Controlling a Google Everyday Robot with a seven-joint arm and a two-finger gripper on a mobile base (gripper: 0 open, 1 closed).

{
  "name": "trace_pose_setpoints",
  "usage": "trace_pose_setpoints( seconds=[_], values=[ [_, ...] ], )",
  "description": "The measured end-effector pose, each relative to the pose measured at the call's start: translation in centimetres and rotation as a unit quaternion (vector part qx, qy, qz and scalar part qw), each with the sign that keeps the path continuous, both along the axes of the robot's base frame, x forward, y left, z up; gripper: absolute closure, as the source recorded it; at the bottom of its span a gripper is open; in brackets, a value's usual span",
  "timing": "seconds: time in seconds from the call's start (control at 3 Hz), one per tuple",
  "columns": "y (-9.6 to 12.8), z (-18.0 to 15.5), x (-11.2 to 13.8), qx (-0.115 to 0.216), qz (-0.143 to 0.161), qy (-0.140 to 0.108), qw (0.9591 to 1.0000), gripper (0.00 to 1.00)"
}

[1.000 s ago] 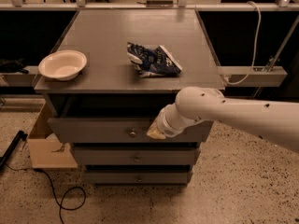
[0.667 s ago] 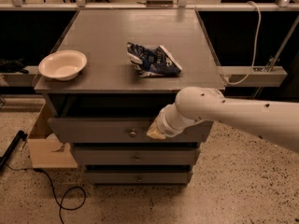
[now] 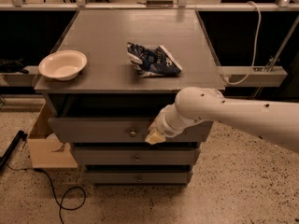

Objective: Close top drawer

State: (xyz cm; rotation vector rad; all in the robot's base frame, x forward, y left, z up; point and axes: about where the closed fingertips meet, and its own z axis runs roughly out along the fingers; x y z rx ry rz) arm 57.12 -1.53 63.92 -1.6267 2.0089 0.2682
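- Grey cabinet, frame centre: no shift from a second ago.
- White arm, entering from right edge: same pose as earlier frame, no visible advance.
- Top drawer, just under tabletop: front stands proud of lower drawer fronts, dark gap above. Position matches earlier frame. Judgement: closing not yet progressed, push starting or stalled.
- Crumpled blue packet, white bowl, on top: unmoved.
- Gripper, at drawer front just right of knob: open or closed, cannot tell.
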Motion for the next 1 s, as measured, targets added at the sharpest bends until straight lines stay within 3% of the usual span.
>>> trace_pose_setpoints(
  seconds=[0.33,0.67,1.0],
  values=[
    [0.00,0.01,0.00,0.000,0.000,0.000,1.0000,0.00],
    [-0.04,0.05,-0.74,0.000,0.000,0.001,1.0000,0.00],
    [-0.04,0.04,-0.79,0.000,0.000,0.001,1.0000,0.18]
  ],
)
